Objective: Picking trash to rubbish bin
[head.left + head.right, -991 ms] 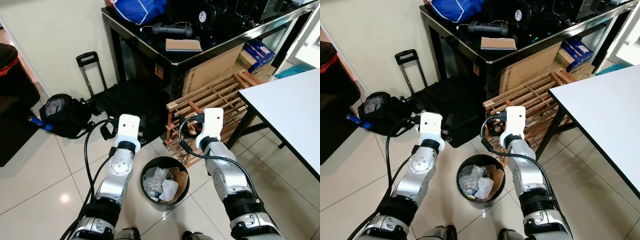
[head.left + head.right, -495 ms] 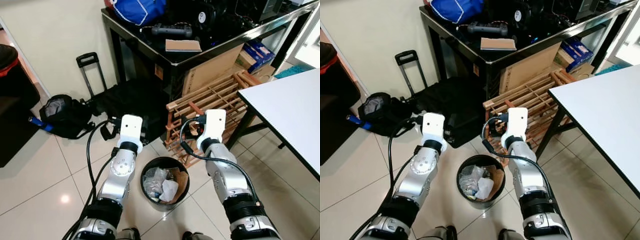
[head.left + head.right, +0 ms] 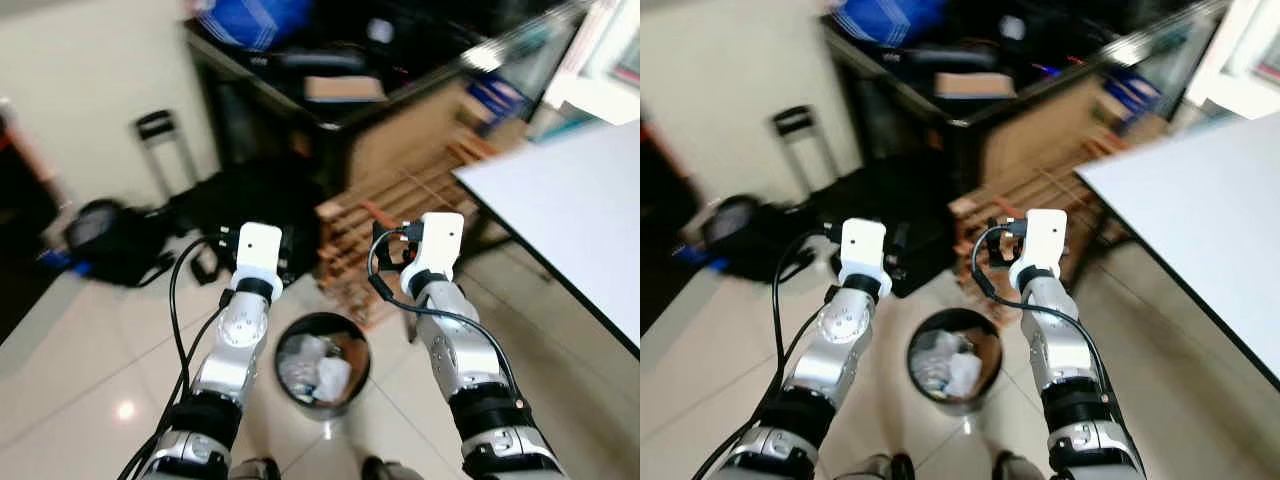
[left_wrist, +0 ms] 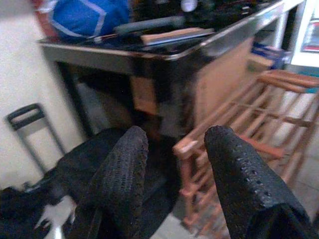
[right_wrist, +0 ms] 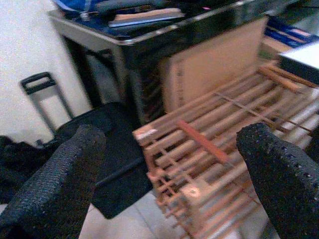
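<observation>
Two silver arms reach forward from you, both raised above the rubbish bin (image 3: 322, 362), which stands on the tiled floor (image 3: 90, 360) between them and already holds crumpled trash (image 3: 318, 372) of pale paper and plastic. Left gripper (image 4: 172, 149): jaws moderately spread, nothing between them, held over the floor to the bin's left. Right gripper (image 5: 169, 149): jaws spread wide, empty, held to the bin's right. Just beyond the bin: one wooden rack (image 3: 385, 215), leaning against a black bench (image 3: 330, 105). Left of the rack: a black suitcase (image 3: 250, 205) with raised handle, then a dark bag (image 3: 110, 240). On the bench: a blue bag (image 3: 250, 20) and a flat brown box (image 3: 345, 88). Right of the bin: a white bench (image 3: 570, 210). Your head views are blurred.
</observation>
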Motion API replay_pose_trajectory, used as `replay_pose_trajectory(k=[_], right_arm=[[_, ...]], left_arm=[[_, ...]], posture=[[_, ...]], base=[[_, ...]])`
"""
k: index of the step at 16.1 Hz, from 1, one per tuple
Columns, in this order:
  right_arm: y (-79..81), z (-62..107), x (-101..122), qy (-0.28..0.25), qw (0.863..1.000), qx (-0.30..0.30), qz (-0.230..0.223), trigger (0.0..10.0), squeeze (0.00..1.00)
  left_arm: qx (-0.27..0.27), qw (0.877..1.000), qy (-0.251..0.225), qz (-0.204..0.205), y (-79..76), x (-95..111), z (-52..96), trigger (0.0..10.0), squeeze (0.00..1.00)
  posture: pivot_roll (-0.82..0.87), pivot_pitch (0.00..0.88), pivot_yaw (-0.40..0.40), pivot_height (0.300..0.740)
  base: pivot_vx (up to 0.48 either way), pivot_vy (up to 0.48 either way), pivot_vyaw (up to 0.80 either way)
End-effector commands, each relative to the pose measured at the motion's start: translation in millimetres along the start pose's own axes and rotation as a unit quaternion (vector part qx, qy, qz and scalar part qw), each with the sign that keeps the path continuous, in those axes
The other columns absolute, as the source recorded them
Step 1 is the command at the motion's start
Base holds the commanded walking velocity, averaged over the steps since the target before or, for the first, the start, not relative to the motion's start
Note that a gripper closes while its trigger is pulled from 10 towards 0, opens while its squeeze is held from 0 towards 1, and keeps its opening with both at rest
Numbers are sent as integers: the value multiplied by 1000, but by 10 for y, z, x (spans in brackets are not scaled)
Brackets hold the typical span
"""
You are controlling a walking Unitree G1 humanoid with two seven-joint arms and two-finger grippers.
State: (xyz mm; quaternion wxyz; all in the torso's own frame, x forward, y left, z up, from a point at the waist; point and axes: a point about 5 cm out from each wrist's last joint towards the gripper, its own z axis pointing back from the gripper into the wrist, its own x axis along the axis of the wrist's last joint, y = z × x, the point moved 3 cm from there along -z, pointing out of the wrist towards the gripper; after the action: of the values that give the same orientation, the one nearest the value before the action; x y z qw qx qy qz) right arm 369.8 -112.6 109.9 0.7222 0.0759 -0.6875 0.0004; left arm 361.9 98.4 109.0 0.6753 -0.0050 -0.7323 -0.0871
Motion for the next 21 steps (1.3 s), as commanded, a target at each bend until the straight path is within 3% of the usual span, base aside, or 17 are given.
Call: replay_pose_trajectory(k=[1,5,21], right_arm=[[11,-5,-1,-1,1000,1,-4,10000,0],[26,-9,-10,3,1000,6,-3,10000,0],[76,9,-72,11,1000,14,-3,10000,0]], left_arm=[[-6,1000,9,2,-21,-26,-10,10000,0],[-4,1000,10,4,-28,-29,-9,10000,0],[-30,999,15,23,-116,-60,32,10000,0]], posture=[[-62,124,48,740],[-58,131,42,740],[-55,116,43,740]], base=[[0,0,-800],[0,0,-400],[0,0,-800]])
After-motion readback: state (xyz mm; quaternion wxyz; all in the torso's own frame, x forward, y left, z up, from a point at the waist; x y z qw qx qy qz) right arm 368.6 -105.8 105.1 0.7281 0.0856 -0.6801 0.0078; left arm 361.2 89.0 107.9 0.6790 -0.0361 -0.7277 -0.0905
